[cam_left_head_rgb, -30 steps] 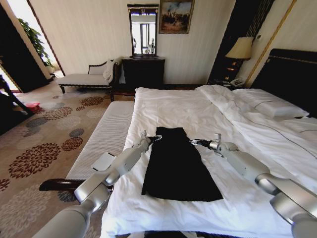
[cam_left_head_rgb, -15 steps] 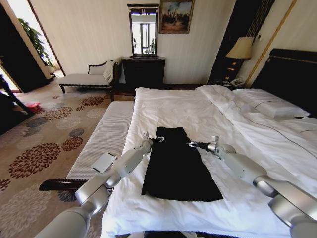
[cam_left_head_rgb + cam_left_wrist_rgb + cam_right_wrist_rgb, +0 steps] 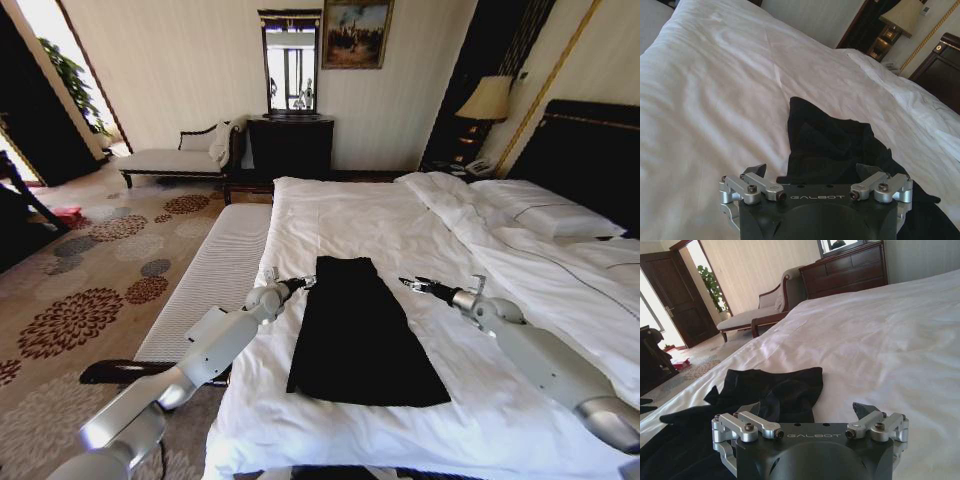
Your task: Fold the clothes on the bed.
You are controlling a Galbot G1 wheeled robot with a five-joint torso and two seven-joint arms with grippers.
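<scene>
From the head camera, the black T-shirt (image 3: 358, 332) is lying as a long, narrow folded strip on the white bed (image 3: 340, 215), near the bed's left edge, running from about 12 o'clock down toward 6 o'clock and widening at the near end. The left gripper (image 3: 306, 283) is hovering at the shirt's far-left corner, around 10 o'clock from the shirt's middle, just beside the fabric. The right gripper (image 3: 410, 284) is hanging at about 2 o'clock from the shirt's middle, clear of the cloth over bare sheet. A grey-white ribbed bench (image 3: 215, 270) is running along the bed's left side.

From the left wrist camera, the left gripper (image 3: 810, 172) is spreading its fingers (image 3: 756, 171) wide and gripping nothing; the shirt (image 3: 835, 145) is lying right ahead of them on the sheet (image 3: 715, 90).

From the right wrist camera, the right gripper (image 3: 810, 410) is likewise standing released, fingers (image 3: 862, 409) apart and empty, with the shirt (image 3: 770, 390) bunching ahead toward the 10 o'clock side on the bed (image 3: 880, 335).
</scene>
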